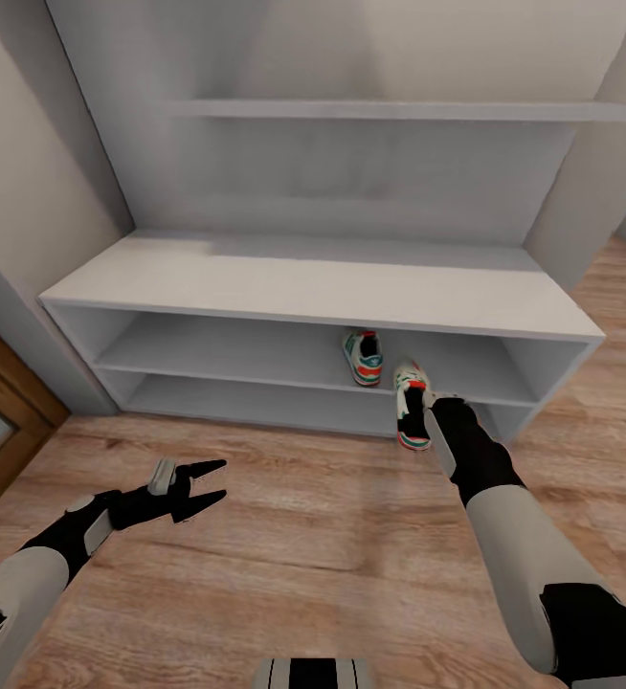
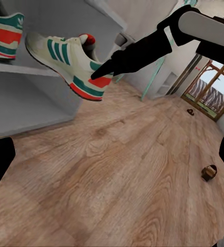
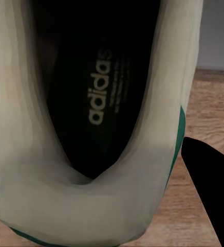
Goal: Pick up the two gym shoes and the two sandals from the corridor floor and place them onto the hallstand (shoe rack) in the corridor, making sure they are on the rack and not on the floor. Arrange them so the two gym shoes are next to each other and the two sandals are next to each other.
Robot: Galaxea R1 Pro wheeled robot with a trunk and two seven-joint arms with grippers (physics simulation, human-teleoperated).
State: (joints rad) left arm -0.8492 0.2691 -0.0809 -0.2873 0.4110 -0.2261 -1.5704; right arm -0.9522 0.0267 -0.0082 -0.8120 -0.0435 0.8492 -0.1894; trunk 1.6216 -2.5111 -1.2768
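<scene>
One shoe (image 1: 362,356) sat shelved; my right gripper (image 1: 430,407) clasped its mate (image 1: 411,413) at the rack's (image 1: 256,282) front edge for pairing, left gripper (image 1: 210,485) splayed.

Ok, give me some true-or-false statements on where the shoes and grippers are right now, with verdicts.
1. One gym shoe sits on the hallstand's upper shelf. True.
2. The right gripper is empty. False: it holds the second gym shoe by its heel end.
3. The left gripper is open and empty. True.
4. Both sandals are on the hallstand. False: a sandal lies on the corridor floor.
</scene>
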